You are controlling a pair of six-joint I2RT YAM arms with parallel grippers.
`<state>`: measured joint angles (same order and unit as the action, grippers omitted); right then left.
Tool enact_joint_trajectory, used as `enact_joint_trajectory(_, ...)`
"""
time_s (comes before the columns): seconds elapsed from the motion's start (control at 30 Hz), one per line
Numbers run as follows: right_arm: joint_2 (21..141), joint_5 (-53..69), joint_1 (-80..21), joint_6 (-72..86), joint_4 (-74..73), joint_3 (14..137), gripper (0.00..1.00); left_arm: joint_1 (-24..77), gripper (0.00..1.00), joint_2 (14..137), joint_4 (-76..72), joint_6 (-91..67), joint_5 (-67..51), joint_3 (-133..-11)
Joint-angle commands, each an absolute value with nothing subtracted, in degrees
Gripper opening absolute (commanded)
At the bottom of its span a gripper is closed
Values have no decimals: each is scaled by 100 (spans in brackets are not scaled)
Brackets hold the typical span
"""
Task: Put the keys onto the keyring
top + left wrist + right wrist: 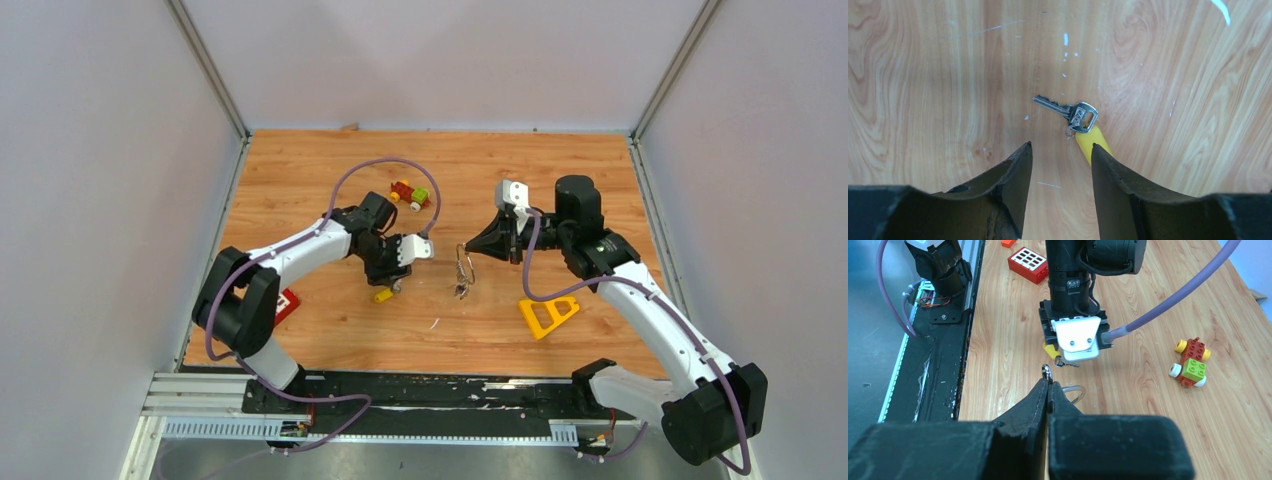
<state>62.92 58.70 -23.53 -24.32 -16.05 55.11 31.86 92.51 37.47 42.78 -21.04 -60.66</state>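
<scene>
A silver key (1068, 111) with a pale yellow tag (1092, 142) lies flat on the wooden table, also seen in the top view as the yellow-tagged key (383, 295). My left gripper (1061, 147) hovers just over it, open, with nothing between its fingers and the tag beside the right fingertip. My right gripper (1049, 382) is shut on the thin silver keyring (1047, 372), held above the table. In the top view the keyring (464, 262) hangs from the right gripper (474, 247) with small keys (460, 290) dangling under it.
A red-green-yellow toy car (410, 194) stands behind the left gripper. A yellow plastic triangle (548, 315) lies near the right arm. A red block (288, 305) sits by the left arm's elbow. Grey walls enclose the table on three sides.
</scene>
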Motion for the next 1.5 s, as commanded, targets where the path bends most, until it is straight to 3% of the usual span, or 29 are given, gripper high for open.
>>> enact_joint_trajectory(0.0, 6240, 6083, -2327, -2539, -1514, 5526, 0, 3195, 55, 9373, 4312, 6239, -2379, -6260)
enact_joint_trajectory(0.47, 6179, 6103, -2329, -2607, -1556, 5519, 0, 3208, 51, 10503, 5531, 8170, -2545, -7304)
enact_joint_trajectory(1.13, 6147, 6101, -2329, -2594, -1569, 5524, 0, 3320, 40, 10532, 5350, 8420, -2636, -6810)
enact_joint_trajectory(1.47, 6152, 6100, -2329, -2590, -1573, 5528, 0, 3318, 17, 10221, 5308, 8278, -2672, -6660)
